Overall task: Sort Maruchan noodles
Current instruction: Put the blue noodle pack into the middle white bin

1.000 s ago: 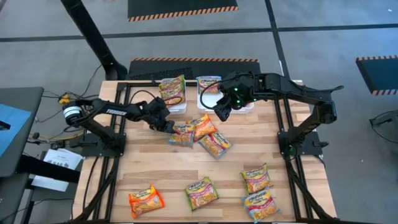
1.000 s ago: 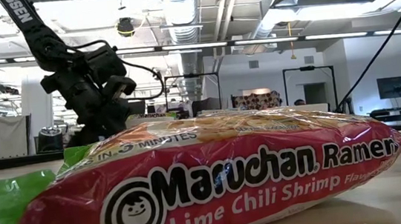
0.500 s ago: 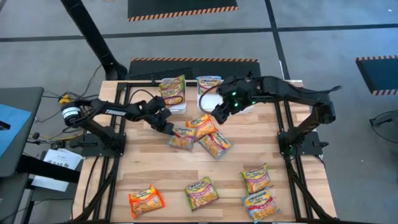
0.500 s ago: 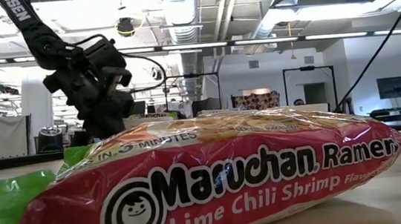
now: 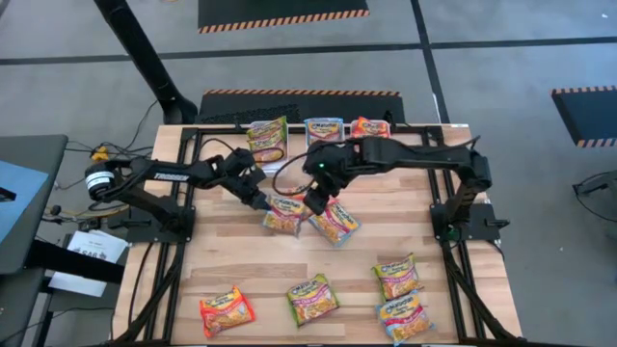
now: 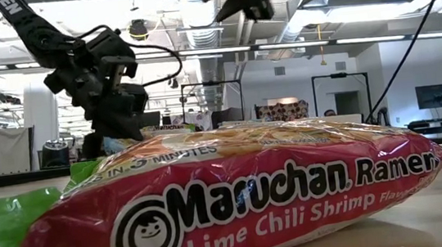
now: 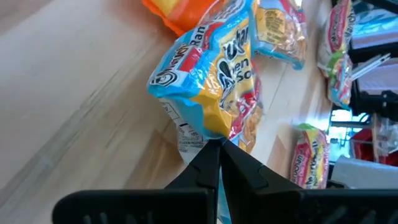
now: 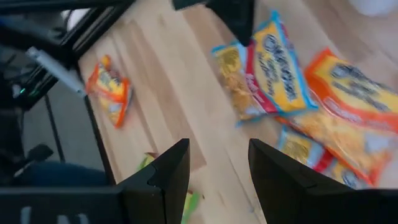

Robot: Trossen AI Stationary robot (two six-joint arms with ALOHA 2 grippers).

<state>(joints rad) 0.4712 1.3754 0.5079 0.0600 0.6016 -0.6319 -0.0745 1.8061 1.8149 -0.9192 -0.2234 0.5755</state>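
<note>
My left gripper (image 5: 260, 200) is shut on a blue-edged Maruchan packet (image 5: 283, 214) in the middle cluster; the left wrist view shows the same packet (image 7: 214, 81). My right gripper (image 5: 313, 200) hovers open over that cluster, fingers apart in its wrist view (image 8: 217, 177), above an orange packet (image 8: 354, 81) and another blue-edged packet (image 5: 335, 223). Further packets lie flat near the table's near edge (image 5: 225, 310) (image 5: 312, 297) (image 5: 397, 276). Packets sit in the white bins (image 5: 289, 162) at the far edge. My left gripper pinches the blue-edged packet by its sealed end flap (image 7: 189, 138) between both fingertips, coming slanting down from the table's left. The gripped end is raised off the wood and the packet tilts away from the fingers; whether its other end is on the table cannot be told.
A Lime Chili Shrimp packet (image 6: 229, 201) fills the low view right in front of the camera. Black frame rails (image 5: 188, 183) run along both table sides. Bare wood lies between the middle cluster and the near row of packets.
My right arm has swung from the bins at the far edge toward the table's left and near side, ending over the middle cluster. An orange packet in the far right bin now shows where the arm was. My left gripper has risen slightly, now shut.
</note>
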